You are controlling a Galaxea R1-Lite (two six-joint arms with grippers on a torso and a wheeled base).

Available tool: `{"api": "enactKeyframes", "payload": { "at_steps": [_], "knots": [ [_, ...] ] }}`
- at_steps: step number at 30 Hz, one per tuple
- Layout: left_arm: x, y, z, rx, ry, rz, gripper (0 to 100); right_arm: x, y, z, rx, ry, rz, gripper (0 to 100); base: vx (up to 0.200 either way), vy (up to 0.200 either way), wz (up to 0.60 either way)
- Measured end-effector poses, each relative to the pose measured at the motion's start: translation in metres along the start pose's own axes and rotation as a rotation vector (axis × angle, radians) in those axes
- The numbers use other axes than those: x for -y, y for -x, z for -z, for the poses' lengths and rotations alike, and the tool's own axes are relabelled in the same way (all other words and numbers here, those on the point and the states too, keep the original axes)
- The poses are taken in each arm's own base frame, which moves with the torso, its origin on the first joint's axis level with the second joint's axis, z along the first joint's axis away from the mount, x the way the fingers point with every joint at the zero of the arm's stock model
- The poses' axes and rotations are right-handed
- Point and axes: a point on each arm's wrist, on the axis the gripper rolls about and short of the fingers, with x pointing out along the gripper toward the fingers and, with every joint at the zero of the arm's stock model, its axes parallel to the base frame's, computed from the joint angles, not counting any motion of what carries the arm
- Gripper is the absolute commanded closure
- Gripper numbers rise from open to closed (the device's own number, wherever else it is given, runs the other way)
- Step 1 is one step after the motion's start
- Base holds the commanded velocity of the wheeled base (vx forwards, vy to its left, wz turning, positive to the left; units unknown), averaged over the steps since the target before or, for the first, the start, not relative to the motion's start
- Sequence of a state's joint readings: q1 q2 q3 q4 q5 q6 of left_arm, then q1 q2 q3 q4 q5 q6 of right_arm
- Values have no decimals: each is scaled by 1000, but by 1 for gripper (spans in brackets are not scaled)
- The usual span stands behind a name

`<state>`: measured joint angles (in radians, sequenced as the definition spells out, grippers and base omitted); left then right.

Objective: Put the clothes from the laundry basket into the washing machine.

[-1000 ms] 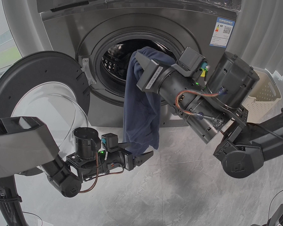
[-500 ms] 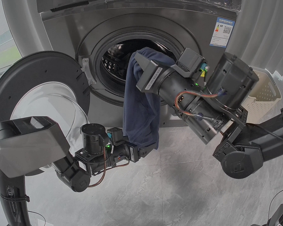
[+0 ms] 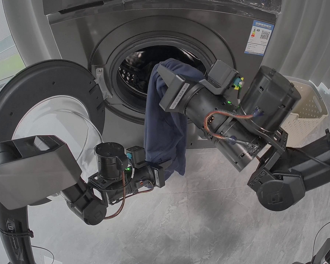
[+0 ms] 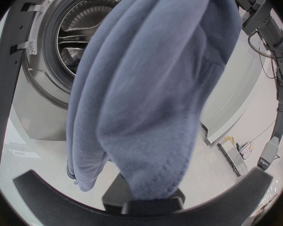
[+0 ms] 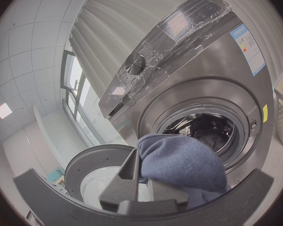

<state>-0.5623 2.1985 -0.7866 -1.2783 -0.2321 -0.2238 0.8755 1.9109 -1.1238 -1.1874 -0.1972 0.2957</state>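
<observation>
right arm reaches up and forward across the front of the grey front-loading washing machine (image 3: pixel 80 30). your right end effector (image 3: pixel 163 72) is at the drum mouth, pinching the top of a dark blue fleece garment (image 3: pixel 165 129) that hangs down in front of the opening. left arm is bent low, with the left end effector (image 3: pixel 167 164) at the garment's lower hem; it is pressed together on the hem. the cream perforated laundry basket (image 3: pixel 308 110) sits right of the machine.

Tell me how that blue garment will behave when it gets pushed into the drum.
Probably floppy: the blue garment hangs in long folds from the right gripper, so its tail will likely trail outside the drum opening. The fabric looks thick and fuzzy, so likely grippy rather than slippery.
</observation>
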Motion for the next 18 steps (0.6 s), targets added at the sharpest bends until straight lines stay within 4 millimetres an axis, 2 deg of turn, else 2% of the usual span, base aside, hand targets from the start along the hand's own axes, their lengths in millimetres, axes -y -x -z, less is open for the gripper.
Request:
{"api": "enactKeyframes", "payload": {
  "at_steps": [9, 10, 18],
  "knots": [
    [24, 23, -11, 0, -9, 42, 100, 5, 3, 4, -20, 7, 0, 100, 0, 0, 0],
    [30, 28, -13, 0, -11, 53, 100, 5, 4, 5, -24, 7, -5, 0, 0, 0, 0],
    [60, 56, -29, 25, -25, 109, 100, 10, 20, 22, -104, 29, -36, 0, 0, 0, 0]
  ]
}}
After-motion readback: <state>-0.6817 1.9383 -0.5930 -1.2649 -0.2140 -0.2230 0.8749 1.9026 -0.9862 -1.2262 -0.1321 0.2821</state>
